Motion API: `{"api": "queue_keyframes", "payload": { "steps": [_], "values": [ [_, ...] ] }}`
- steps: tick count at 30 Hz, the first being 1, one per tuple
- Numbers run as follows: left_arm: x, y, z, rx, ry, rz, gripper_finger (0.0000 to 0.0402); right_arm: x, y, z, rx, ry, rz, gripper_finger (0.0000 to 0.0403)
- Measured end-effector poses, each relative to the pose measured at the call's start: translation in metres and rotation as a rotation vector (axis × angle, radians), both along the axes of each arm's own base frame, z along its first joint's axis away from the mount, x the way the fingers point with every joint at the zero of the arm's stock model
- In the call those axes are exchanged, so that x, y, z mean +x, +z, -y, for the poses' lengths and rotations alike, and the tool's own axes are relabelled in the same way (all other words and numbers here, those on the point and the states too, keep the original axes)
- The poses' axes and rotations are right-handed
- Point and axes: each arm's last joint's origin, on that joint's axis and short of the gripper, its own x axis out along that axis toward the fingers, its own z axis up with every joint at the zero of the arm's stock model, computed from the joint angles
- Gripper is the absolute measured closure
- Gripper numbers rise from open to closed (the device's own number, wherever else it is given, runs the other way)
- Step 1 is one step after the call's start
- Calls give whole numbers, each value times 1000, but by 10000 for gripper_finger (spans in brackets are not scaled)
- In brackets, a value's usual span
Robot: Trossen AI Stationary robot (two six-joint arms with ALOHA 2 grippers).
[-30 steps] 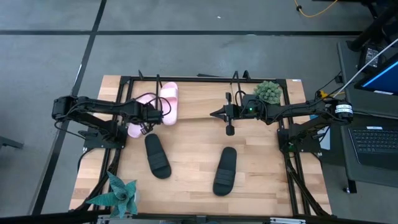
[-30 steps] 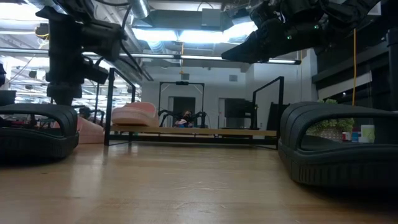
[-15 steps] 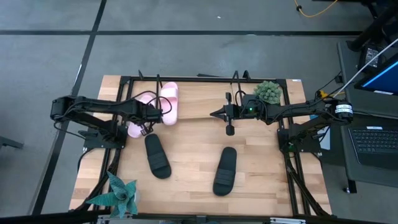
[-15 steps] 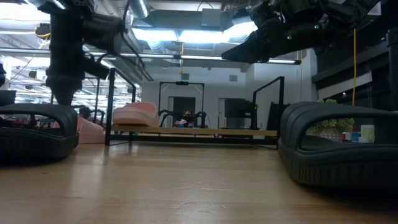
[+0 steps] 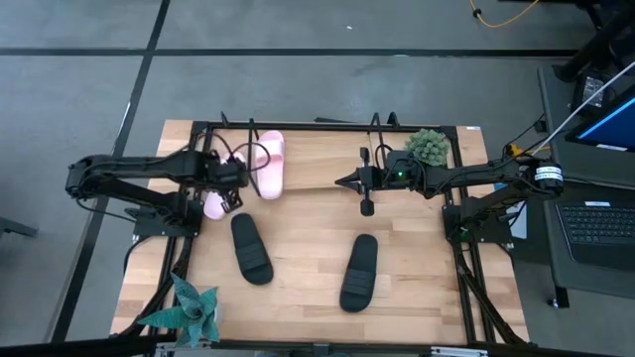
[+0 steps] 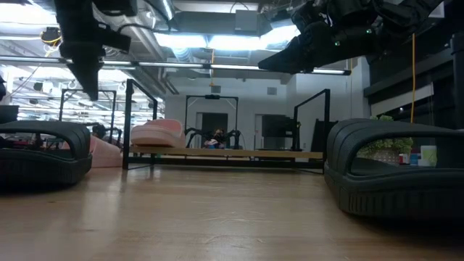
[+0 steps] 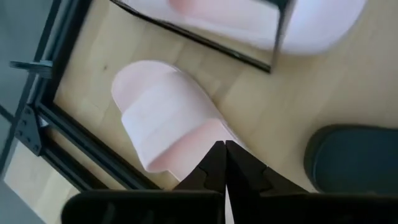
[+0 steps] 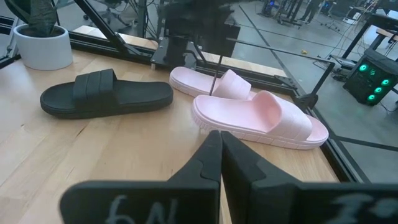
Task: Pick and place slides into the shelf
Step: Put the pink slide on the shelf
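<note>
One pale pink slide (image 5: 270,165) lies on the shelf (image 6: 246,154), at its left end. The other pink slide (image 7: 163,134) rests flat on the table beside the shelf's left end, strap up. My left gripper (image 7: 224,148) is shut and hangs above this slide's heel, pointing steeply down and touching nothing; the low view shows its tip (image 6: 92,93) well above the table. Two black slides (image 5: 251,248) (image 5: 359,270) lie on the table nearer the front. My right gripper (image 5: 339,182) is shut and waits level above the table's middle.
A green plant (image 5: 429,146) stands at the shelf's right end. A potted plant (image 5: 190,309) stands at the table's near left corner. The shelf's thin black rods (image 7: 205,42) run close to the left gripper. Bare wood lies between the two black slides.
My left gripper has risen from just over the table to well above it and drawn back a little toward the table's left edge, tipping less steeply downward. It has stayed shut. The slides lie as before.
</note>
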Motion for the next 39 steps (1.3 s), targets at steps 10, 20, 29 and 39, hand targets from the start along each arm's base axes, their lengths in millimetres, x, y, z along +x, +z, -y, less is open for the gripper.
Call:
{"api": "queue_keyframes", "payload": {
  "steps": [10, 20, 29, 39],
  "values": [
    [-3, 14, -22, 48, -22, 106, 401, 0, 0, 0, 0, 0, 0, 395],
    [-13, 11, -24, 7, -35, -10, 401, 0, 0, 0, -3, 1, 0, 395],
    [-17, 7, -23, 9, -115, -82, 401, 0, 0, 0, -4, 1, -1, 395],
    [-17, 7, -24, 20, -125, -98, 381, 0, 0, 0, 0, 0, -1, 395]
  ]
}}
